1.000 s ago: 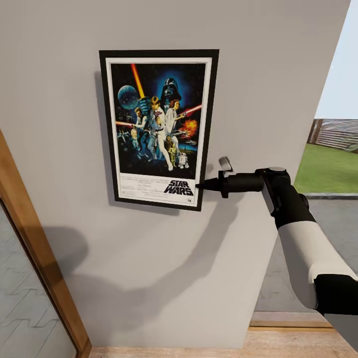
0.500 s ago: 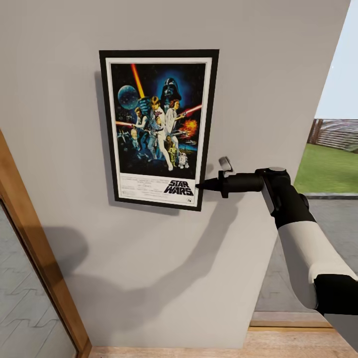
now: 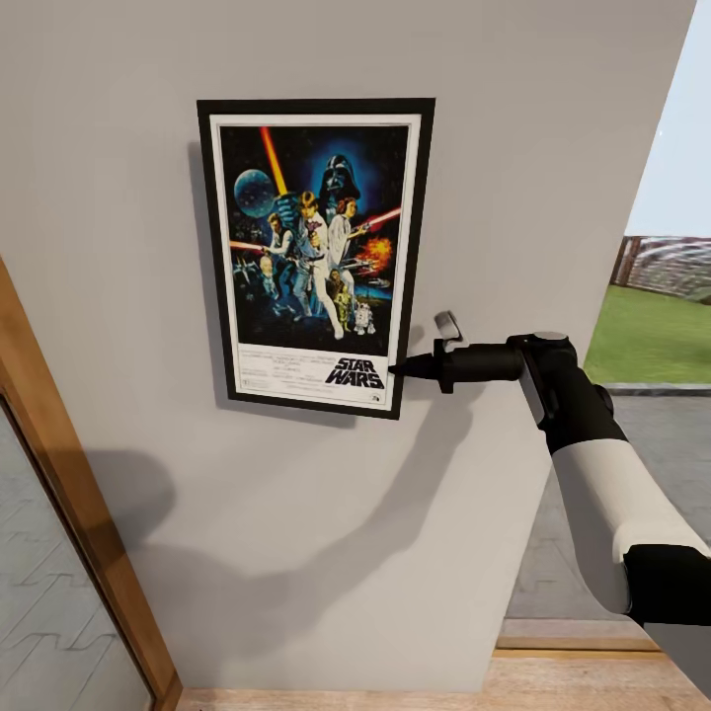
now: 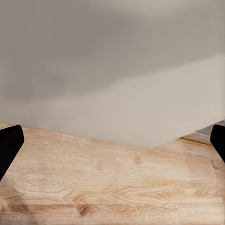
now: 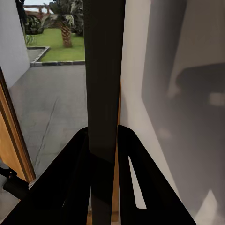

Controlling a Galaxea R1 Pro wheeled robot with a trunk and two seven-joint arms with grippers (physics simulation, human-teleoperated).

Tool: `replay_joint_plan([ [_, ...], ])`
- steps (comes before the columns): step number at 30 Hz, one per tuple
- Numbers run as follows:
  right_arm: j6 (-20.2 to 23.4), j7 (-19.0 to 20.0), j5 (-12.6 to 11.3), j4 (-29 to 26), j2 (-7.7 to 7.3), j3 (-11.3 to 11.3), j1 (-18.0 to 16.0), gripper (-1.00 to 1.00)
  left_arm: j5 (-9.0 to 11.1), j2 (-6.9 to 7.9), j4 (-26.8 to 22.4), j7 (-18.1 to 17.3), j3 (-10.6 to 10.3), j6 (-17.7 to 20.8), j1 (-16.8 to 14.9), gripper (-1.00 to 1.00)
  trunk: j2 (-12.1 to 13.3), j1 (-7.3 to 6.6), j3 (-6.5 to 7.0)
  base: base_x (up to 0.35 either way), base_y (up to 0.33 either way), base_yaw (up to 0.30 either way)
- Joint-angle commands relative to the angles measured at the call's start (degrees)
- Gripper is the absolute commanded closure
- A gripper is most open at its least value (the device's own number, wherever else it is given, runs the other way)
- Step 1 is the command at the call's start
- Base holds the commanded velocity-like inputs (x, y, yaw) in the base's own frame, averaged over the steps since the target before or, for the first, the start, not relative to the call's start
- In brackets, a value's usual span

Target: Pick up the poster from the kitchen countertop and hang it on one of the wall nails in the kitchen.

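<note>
Head view: one poster [image 3: 314,255] in front of wall [image 3: 513,148]; right gripper [image 3: 400,370] jaws pinch its edge; left gripper [image 4: 112,140] jaws wide.

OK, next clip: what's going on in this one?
The robot's right gripper is clamped on the lower right edge of the poster, holding it upright in front of the grey wall. The right wrist view shows the black frame between the fingers. The left gripper is open over a wooden floor.
</note>
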Motion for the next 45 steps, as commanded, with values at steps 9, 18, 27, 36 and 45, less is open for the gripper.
replay_joint_plan([
  [9, 0.81, 0.3, 0.26, -0.04, -0.02, 0.02, -0.02, 1.0, -0.39, 0.01, 0.08, -0.16, 0.45, -0.27, -0.03, -1.0, -0.05, 0.02, -0.03, 0.0, 0.0, 0.0],
  [18, 0.81, 0.27, 0.32, -0.04, -0.02, 0.02, -0.02, 1.0, -0.39, 0.01, 0.08, -0.16, 0.45, -0.27, -0.03, -1.0, -0.05, 0.02, -0.03, 0.0, 0.07, 0.0],
  [27, 0.79, 0.26, 0.32, -0.04, -0.02, 0.02, -0.02, 1.0, -0.39, 0.26, 0.08, -0.16, 0.45, -0.27, -0.03, -1.0, -0.05, 0.02, -0.03, 0.0, 0.064, 0.0],
  [36, 0.81, 0.29, 0.33, -0.04, -0.02, 0.02, -0.02, 1.0, -0.39, 0.27, 0.06, -0.16, 0.45, -0.27, -0.03, -1.0, -0.05, 0.02, -0.03, 0.0, 0.026, 0.0],
  [45, 0.81, 0.3, 0.28, -0.04, -0.02, 0.02, -0.02, 1.0, -0.37, 0.27, 0.07, -0.16, 0.45, -0.27, -0.03, -1.0, -0.05, 0.02, -0.03, 0.01, 0.089, 0.0],
])
